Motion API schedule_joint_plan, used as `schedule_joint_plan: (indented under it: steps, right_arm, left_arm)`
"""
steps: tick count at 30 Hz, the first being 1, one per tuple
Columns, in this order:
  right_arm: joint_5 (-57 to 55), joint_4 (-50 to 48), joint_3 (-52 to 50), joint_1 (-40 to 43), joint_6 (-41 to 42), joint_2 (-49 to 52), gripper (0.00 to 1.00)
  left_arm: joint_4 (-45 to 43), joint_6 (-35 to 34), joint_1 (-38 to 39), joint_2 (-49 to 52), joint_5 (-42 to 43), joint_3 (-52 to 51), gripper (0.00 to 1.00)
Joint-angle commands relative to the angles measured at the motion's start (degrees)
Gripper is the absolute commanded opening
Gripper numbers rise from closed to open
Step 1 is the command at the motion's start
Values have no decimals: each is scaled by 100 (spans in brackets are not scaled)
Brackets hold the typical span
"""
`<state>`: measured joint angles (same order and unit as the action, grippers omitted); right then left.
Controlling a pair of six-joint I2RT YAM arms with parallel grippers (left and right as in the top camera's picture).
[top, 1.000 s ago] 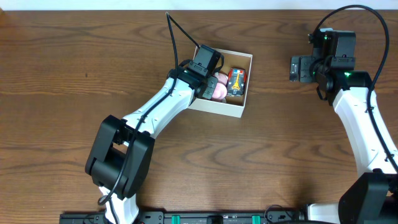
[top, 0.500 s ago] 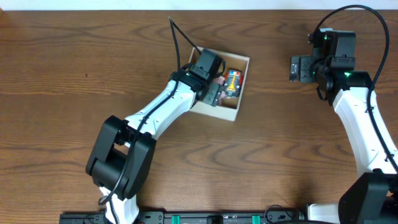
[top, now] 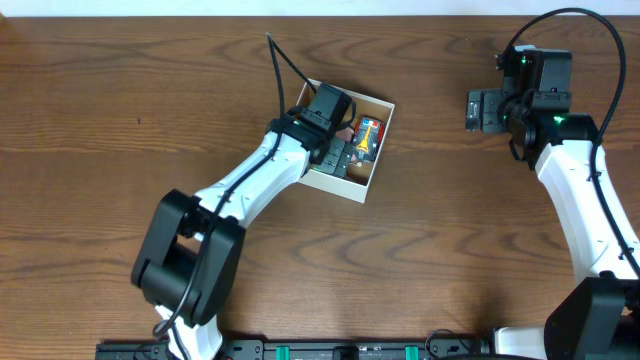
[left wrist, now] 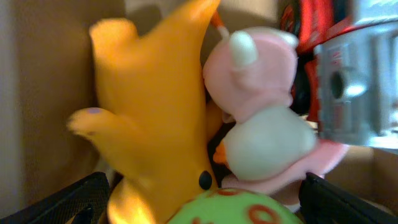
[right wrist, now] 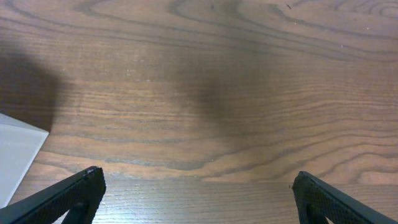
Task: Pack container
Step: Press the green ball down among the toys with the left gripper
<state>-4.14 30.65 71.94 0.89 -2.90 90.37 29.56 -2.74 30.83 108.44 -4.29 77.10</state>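
Observation:
The container (top: 336, 184), a small square box, white outside and brown inside (left wrist: 43, 93), sits at the table's middle back. My left gripper (top: 340, 156) is down inside it, open. In the left wrist view its fingers (left wrist: 68, 202) stand wide apart over a pile of toys: an orange one (left wrist: 155, 112), a pink and white one (left wrist: 261, 118), a green one (left wrist: 224, 208) low between the fingers, and a red one (left wrist: 305, 37). The red and yellow toy (top: 367, 138) also shows from overhead. My right gripper (top: 480, 110) hangs open over bare wood at the far right, holding nothing (right wrist: 199, 196).
Dark wooden table (top: 120, 120) all around. A white corner of the container (right wrist: 15, 155) shows at the left edge of the right wrist view. The left arm's black cable (top: 285, 55) rises over the box's back corner.
My left gripper has opened inside the container. The box has slid and turned a little to the left. The right arm has not moved.

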Motion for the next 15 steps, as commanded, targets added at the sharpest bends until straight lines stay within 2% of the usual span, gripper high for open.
schedule_joint_plan:
  steps: [1,8,15]
  right_arm:
    - [-35,7,79,22,94,-48,99]
    - [-35,7,79,22,94,-46,99]
    - [-35,7,79,22,94,-48,99]
  left_arm:
    - [-11,33,-52,-444,-68,-26,99]
    - [2,33,-48,-861,-61,-24,98]
    - [0,35,-48,-922,494,-24,98]
